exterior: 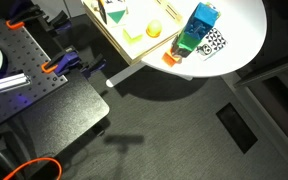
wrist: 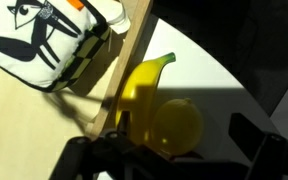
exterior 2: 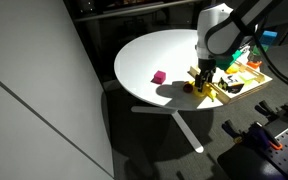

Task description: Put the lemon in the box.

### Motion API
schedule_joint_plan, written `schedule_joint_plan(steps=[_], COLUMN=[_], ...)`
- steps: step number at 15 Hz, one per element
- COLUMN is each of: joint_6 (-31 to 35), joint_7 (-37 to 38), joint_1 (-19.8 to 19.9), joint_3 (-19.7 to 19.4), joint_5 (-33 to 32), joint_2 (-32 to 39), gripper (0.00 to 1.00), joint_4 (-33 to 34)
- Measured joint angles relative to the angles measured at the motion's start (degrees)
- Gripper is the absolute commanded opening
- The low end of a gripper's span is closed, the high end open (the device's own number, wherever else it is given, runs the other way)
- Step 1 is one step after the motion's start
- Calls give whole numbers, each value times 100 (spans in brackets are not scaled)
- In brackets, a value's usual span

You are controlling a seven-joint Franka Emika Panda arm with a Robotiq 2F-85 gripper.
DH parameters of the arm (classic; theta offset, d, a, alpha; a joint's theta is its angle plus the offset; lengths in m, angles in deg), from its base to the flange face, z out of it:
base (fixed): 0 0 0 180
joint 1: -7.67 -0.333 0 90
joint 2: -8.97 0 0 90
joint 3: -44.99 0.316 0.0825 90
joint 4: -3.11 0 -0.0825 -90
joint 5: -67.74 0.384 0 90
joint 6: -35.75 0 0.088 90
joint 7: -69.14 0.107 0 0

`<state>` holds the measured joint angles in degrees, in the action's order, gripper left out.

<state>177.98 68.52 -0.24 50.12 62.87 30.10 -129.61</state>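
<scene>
In the wrist view the lemon lies on the white table just outside the raised rim of the light-wood box. A banana lies against the rim beside it. My gripper is open. One finger is on each side of the lemon, with gaps, and neither touches it. In an exterior view the gripper hangs low over the table at the edge of the box. In an exterior view a round yellow fruit shows in the box; the gripper is out of that view.
A white bag with black print lies in the box. A tall blue-and-green carton stands beside the box, with an orange piece near the round table's edge. A small pink object sits on the table.
</scene>
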Motion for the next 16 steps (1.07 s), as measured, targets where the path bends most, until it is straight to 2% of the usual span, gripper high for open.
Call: schedule_joint_plan(steps=[5,6,8,12,16], joint_6=[0,0,0,1,0], joint_7=[72,83,94,96,96], joint_1=[-93,-114,-146,-180,-186], joint_3=[0,0,0,-4,-20], joint_5=[0,0,0,0,0], joint_2=[300,354,453,589,631], gripper=[100,82,68,33,4], joint_4=[183,205,243,312,366])
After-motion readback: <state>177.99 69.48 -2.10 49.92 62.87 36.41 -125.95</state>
